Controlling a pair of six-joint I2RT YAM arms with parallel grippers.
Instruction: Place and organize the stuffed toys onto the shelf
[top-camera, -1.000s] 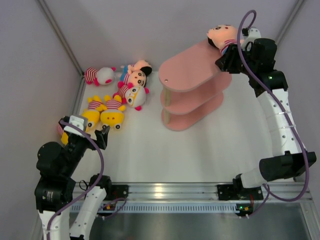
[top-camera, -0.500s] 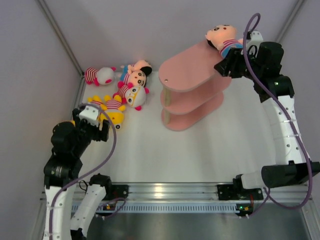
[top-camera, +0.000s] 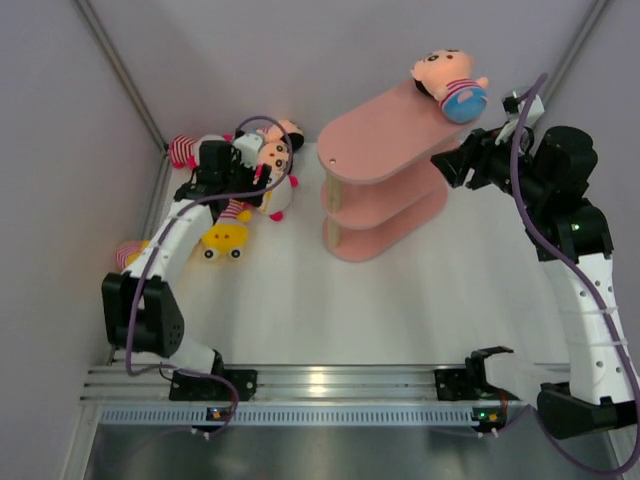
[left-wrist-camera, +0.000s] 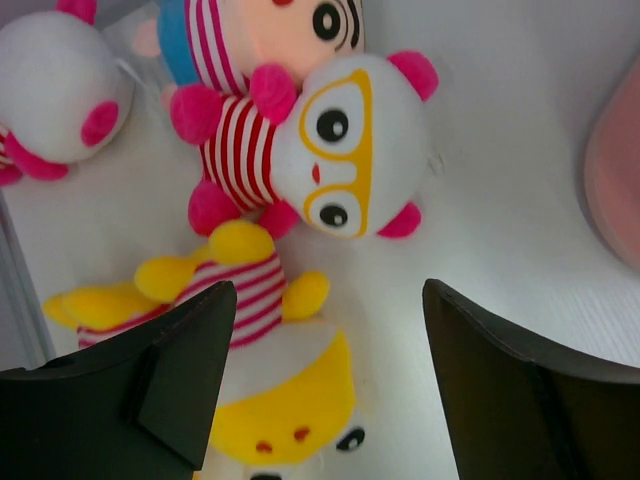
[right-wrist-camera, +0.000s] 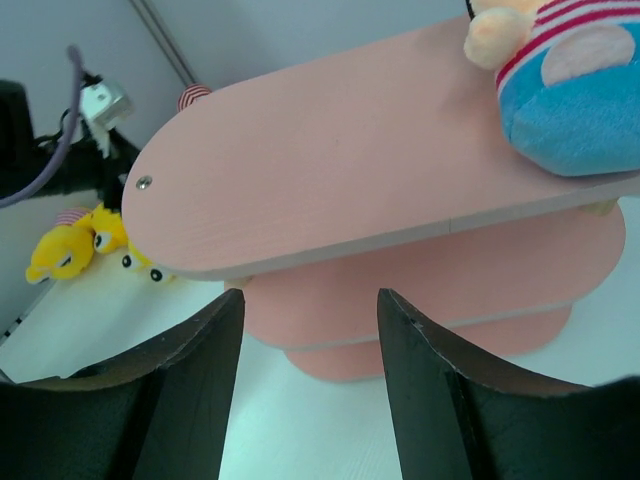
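Observation:
The pink three-tier shelf (top-camera: 385, 150) stands mid-table. A peach-faced toy in blue shorts (top-camera: 448, 80) lies on the far right end of its top board, and shows in the right wrist view (right-wrist-camera: 570, 110). My right gripper (top-camera: 447, 168) is open and empty beside the shelf's right end, level with the top board. My left gripper (top-camera: 238, 178) is open and empty above the toy pile at the back left. Between its fingers (left-wrist-camera: 328, 296) lie a yellow toy (left-wrist-camera: 285, 400) and a white-faced toy with yellow glasses (left-wrist-camera: 340, 150).
More toys lie at the back left: a white-faced one (top-camera: 200, 150), a peach-faced one (top-camera: 280, 135), a yellow one (top-camera: 225, 237). Another lies by the left wall (top-camera: 130, 255). The enclosure walls stand close behind and to the left of the pile.
My left arm has swung from the near left out over the toy pile at the back. My right gripper has drawn back from the peach-faced toy, which stays on the top board.

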